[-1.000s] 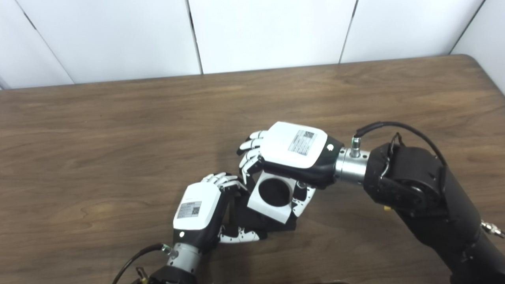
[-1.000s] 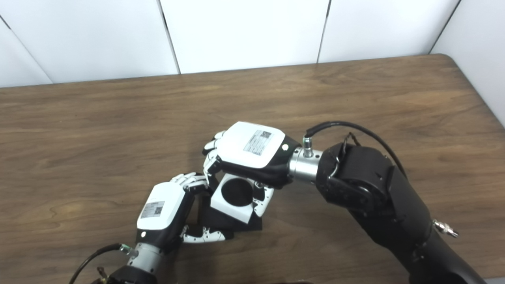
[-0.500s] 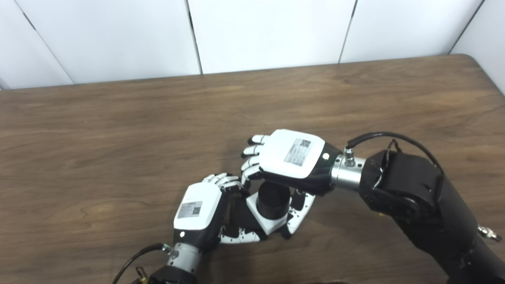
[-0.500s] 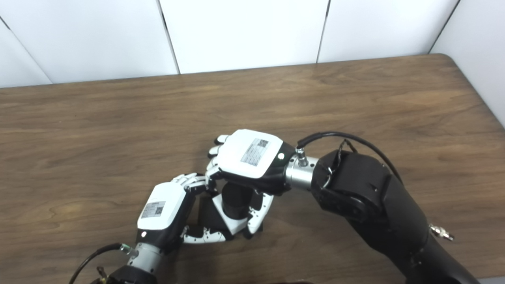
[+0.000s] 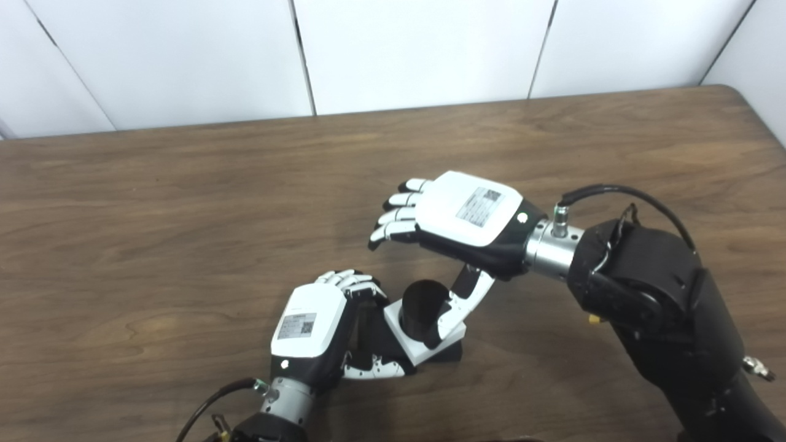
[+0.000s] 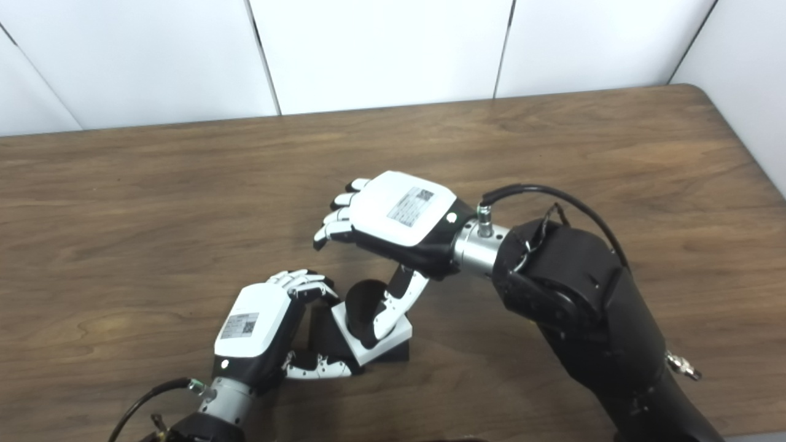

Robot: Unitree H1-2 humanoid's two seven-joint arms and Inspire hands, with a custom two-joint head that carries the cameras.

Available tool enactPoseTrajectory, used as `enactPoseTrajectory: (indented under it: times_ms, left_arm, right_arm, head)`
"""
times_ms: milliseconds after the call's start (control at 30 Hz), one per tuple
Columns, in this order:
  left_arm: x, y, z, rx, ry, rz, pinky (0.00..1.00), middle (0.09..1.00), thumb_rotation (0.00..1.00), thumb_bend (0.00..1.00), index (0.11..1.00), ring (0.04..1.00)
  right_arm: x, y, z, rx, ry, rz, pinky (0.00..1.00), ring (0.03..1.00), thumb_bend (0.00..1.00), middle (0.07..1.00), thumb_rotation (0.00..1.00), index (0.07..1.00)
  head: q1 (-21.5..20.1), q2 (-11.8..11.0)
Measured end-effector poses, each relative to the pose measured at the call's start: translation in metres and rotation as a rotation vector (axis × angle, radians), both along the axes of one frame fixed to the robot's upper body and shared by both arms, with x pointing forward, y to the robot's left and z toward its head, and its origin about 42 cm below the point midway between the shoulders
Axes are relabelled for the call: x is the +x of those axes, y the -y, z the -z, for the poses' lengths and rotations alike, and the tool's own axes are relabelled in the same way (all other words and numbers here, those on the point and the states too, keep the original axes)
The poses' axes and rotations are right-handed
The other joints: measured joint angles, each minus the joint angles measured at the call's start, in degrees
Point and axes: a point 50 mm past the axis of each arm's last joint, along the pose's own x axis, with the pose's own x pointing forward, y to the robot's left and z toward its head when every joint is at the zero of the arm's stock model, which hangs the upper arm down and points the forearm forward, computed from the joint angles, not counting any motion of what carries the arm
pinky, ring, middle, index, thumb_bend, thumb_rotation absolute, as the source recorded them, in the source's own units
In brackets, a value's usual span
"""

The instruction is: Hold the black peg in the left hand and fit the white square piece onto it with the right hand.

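The black peg stands up from its black square base, which my left hand grips from the left side. The white square piece sits low around the peg, resting on the base. My right hand hovers above and behind the peg with its fingers spread and nothing in them; its thumb hangs down in front of the peg. In the right eye view the peg rises through the white piece the same way.
The brown wooden table stretches all around the hands. White wall panels stand behind its far edge. My right forearm crosses the lower right of the table.
The right hand lowered the white square piece over the black peg, then let go and lifted up and back with fingers spread. The left hand stayed on the base.
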Motion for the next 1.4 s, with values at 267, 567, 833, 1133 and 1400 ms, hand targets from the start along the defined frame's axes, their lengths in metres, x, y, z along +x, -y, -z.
enactPoseTrajectory:
  times_ms: [267, 567, 833, 1133, 1400]
  left_arm:
    - [0.001, -0.002, -0.001, 0.033, 0.015, -0.011, 0.84, 0.822, 0.61, 0.93, 0.810, 0.843]
    - [0.006, -0.012, -0.022, 0.095, -0.065, 0.008, 0.84, 0.852, 0.62, 1.00, 0.881, 0.843]
    - [0.000, -0.048, -0.045, -0.010, -0.164, -0.036, 0.80, 0.878, 0.61, 1.00, 0.948, 0.850]
    - [0.000, -0.105, -0.080, -0.307, -0.180, -0.184, 0.84, 0.909, 0.60, 1.00, 0.971, 0.914]
    - [0.001, -0.150, -0.079, -0.601, -0.077, -0.395, 0.82, 0.845, 0.68, 0.81, 0.860, 0.856]
  right_arm:
    - [-0.002, 0.002, 0.002, 0.021, -0.005, 0.015, 0.95, 0.910, 0.99, 0.846, 0.66, 0.781]
    - [-0.003, 0.002, 0.003, 0.028, -0.007, 0.020, 0.96, 0.913, 0.99, 0.848, 0.66, 0.779]
    - [0.000, 0.004, 0.001, 0.045, -0.003, 0.041, 0.96, 0.905, 0.98, 0.837, 0.66, 0.777]
    - [0.011, 0.032, -0.004, 0.182, -0.078, 0.147, 0.97, 0.921, 0.91, 0.861, 0.71, 0.803]
    - [0.017, 0.085, 0.009, 0.385, -0.231, 0.373, 0.81, 0.926, 0.70, 0.896, 0.78, 0.834]
  head:
    - [0.09, -0.09]
    - [0.44, -0.26]
    - [0.70, -0.44]
    - [0.79, -0.79]
    - [0.79, -1.58]
